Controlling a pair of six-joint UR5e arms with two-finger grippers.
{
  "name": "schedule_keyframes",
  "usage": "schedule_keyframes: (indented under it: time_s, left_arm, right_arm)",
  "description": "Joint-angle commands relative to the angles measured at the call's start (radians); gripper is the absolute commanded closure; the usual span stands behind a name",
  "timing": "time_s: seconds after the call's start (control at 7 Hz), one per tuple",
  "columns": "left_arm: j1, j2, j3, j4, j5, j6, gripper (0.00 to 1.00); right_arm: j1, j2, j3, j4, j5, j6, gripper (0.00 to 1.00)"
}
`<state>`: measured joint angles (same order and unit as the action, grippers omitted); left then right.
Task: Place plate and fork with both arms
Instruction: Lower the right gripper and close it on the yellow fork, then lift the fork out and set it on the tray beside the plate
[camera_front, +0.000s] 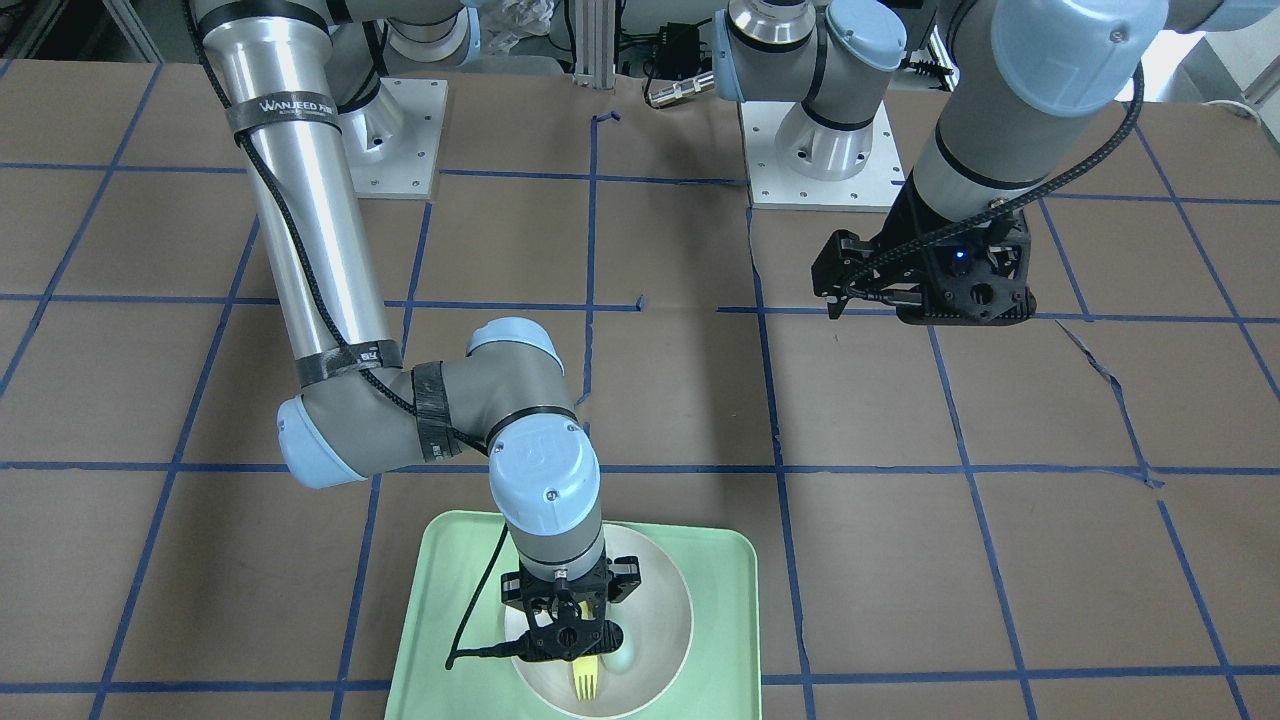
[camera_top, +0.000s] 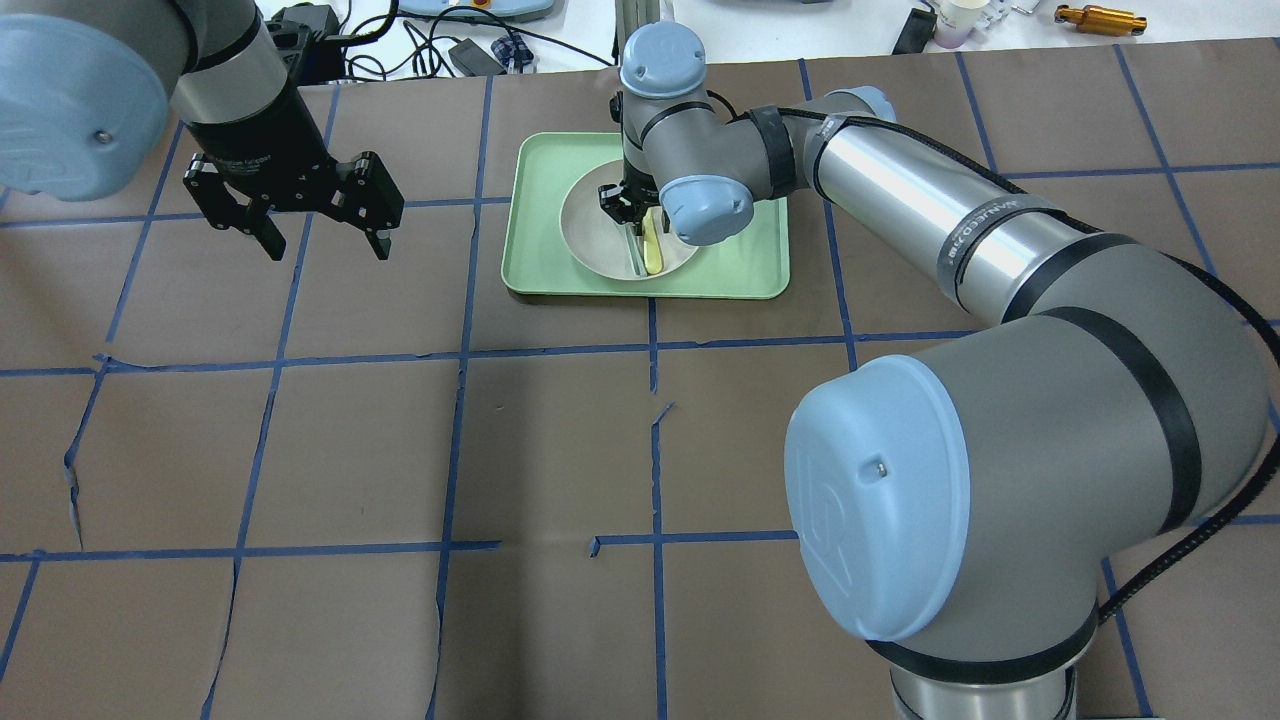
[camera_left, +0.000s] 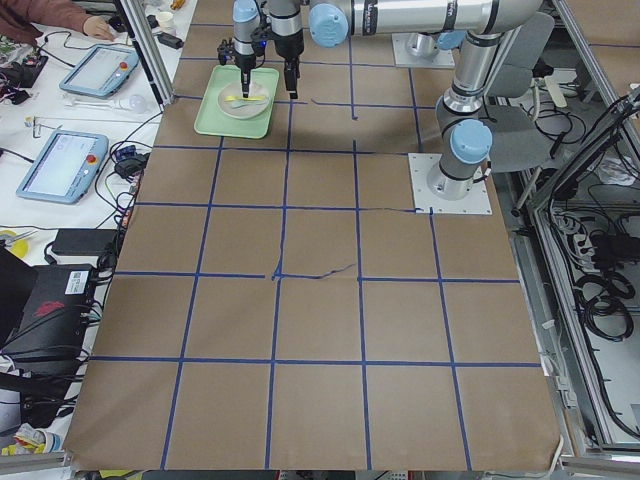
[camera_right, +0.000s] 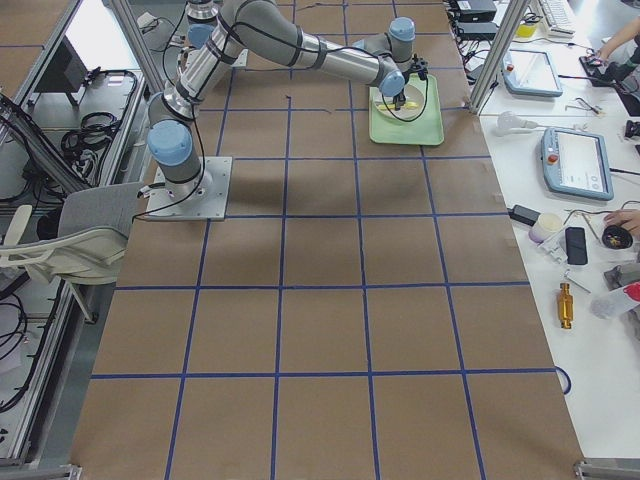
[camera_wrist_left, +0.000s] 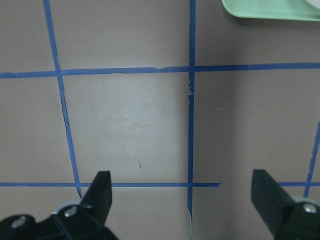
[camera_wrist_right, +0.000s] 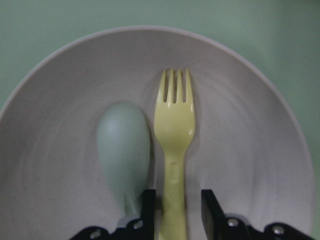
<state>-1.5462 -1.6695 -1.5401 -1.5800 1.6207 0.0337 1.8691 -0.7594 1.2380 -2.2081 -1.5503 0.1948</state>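
Observation:
The off-white plate (camera_front: 662, 600) sits on a mint-green tray (camera_front: 450, 600). The pale yellow fork (camera_wrist_right: 174, 130) lies flat in the plate (camera_wrist_right: 250, 150), tines pointing away from the wrist, with a grey-green spoon (camera_wrist_right: 124, 145) beside it. My right gripper (camera_front: 575, 640) is down in the plate, and its fingers (camera_wrist_right: 147, 210) straddle the fork's handle with a small gap on one side. The fork's tines (camera_front: 585, 682) stick out below the gripper. My left gripper (camera_top: 325, 240) hangs open and empty above bare table, left of the tray (camera_top: 740, 270).
The table is brown paper with a grid of blue tape lines (camera_top: 460, 350). The tray's corner (camera_wrist_left: 270, 7) shows at the top of the left wrist view. Tablets and cables lie on the white bench beyond the table's far edge (camera_left: 60, 165).

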Motion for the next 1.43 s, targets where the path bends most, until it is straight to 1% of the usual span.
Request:
schedule_keyframes:
  time_s: [0.0, 0.14, 0.29, 0.43, 0.57, 0.71, 1.0, 1.14, 1.29]
  left_arm:
    - [0.0, 0.0, 0.0, 0.002, -0.001, 0.0, 0.0]
    - [0.0, -0.003, 0.0, 0.002, -0.001, 0.0, 0.0]
    - [0.0, -0.001, 0.0, 0.002, -0.001, -0.002, 0.0]
    - [0.0, -0.001, 0.0, 0.002, -0.001, -0.002, 0.0]
    - [0.0, -0.001, 0.0, 0.002, -0.001, -0.002, 0.0]
    - [0.0, -0.001, 0.0, 0.002, -0.001, -0.002, 0.0]
    - [0.0, 0.0, 0.0, 0.002, -0.001, -0.002, 0.0]
    - [0.0, -0.001, 0.0, 0.002, -0.001, -0.002, 0.0]
    - [0.0, -0.001, 0.0, 0.002, -0.001, -0.002, 0.0]
  right_arm:
    - [0.001, 0.002, 0.005, 0.001, -0.008, 0.0, 0.57]
    - [0.001, 0.002, 0.008, 0.004, -0.01, 0.0, 0.59]
    - [0.001, 0.0, 0.008, 0.004, -0.007, 0.003, 0.74]
    - [0.001, 0.0, 0.008, 0.004, -0.007, 0.0, 0.8]
    - [0.001, -0.005, 0.008, 0.008, -0.007, 0.021, 0.88]
    - [0.001, -0.009, 0.008, 0.008, -0.007, 0.02, 0.88]
    - [-0.016, -0.07, 0.021, 0.016, -0.02, 0.059, 0.88]
    - [-0.059, -0.089, 0.038, 0.019, -0.022, 0.084, 0.88]
    - [-0.123, -0.122, 0.073, 0.046, -0.019, 0.072, 0.88]
